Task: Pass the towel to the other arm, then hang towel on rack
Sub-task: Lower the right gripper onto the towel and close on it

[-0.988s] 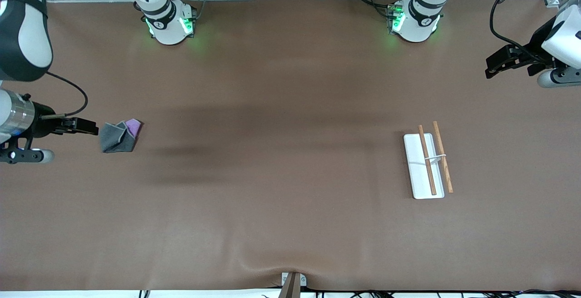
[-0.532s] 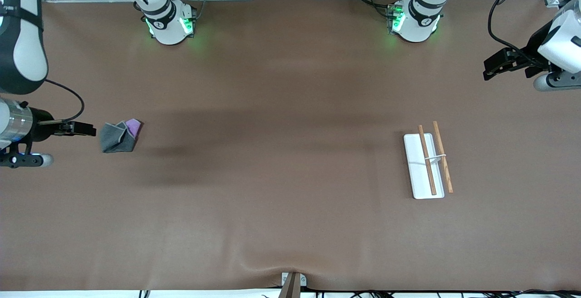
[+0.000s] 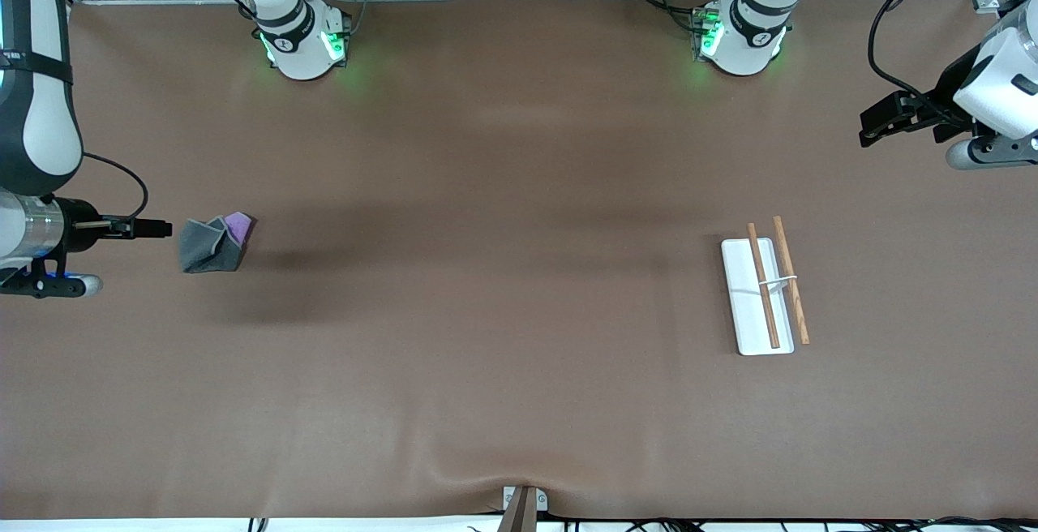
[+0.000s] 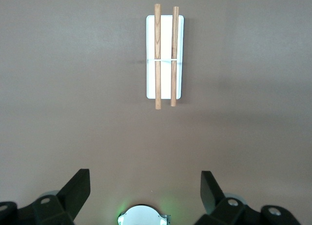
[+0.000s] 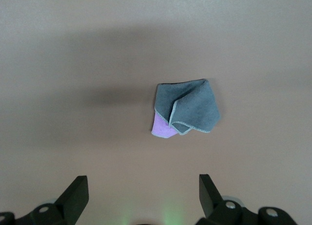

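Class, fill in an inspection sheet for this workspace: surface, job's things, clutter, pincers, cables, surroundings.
Surface: brown table, rippled at the front edge.
Job's things: towel crumpled, grey up, purple corner showing; rack toward the left arm's end, two wooden sticks on it.
Clutter: nothing seen.
Pincers: right pincer beside the towel, open; left pincer over the table's end, open, waiting.
Cables: black cable looping to the left wrist.
Surroundings: green-lit arm bases, equipment along the table's edge.

towel (image 3: 212, 243) at right arm's end; rack (image 3: 763, 292) at left arm's end.
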Robot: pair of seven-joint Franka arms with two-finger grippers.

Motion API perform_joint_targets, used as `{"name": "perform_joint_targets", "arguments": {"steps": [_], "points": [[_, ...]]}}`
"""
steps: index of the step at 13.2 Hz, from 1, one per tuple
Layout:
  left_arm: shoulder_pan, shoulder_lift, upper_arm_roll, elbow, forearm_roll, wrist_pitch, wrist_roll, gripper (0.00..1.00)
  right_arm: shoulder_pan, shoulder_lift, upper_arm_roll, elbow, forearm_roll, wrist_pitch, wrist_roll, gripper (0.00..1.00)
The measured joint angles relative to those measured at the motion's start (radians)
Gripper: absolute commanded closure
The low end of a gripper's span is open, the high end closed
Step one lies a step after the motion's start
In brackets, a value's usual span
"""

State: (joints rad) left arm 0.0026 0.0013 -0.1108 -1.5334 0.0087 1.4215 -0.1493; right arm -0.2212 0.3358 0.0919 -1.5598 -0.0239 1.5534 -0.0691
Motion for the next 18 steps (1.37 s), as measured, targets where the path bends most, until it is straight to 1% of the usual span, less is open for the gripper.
{"name": "perform_joint_targets", "arguments": {"steps": [6,8,11,13,16,18], "points": [[0.0,0.005,-0.001,0.0,0.0,0.0,0.0,0.0,-0.04,0.052,-0.001,-0.008,0.0,0.045,-0.073,0.0],[-0.001,0.008,-0.001,-0.001,0.0,0.0,0.0,0.0,-0.042,0.066,-0.001,-0.035,0.0,0.098,-0.074,0.0],[-0.002,0.02,-0.001,-0.001,0.0,0.001,0.0,0.0,-0.067,0.075,-0.003,-0.131,-0.001,0.216,-0.074,0.0],[-0.003,0.027,-0.002,-0.001,0.0,0.001,0.0,0.0,-0.099,0.09,-0.004,-0.172,-0.002,0.281,-0.075,0.0],[-0.003,0.031,-0.003,-0.001,0.0,0.002,0.0,0.0,-0.143,0.134,-0.005,-0.187,-0.002,0.332,-0.081,0.04],[-0.003,0.032,-0.003,-0.001,0.0,0.002,0.0,0.0,-0.15,0.161,-0.005,-0.187,-0.002,0.365,-0.079,0.06]]}}
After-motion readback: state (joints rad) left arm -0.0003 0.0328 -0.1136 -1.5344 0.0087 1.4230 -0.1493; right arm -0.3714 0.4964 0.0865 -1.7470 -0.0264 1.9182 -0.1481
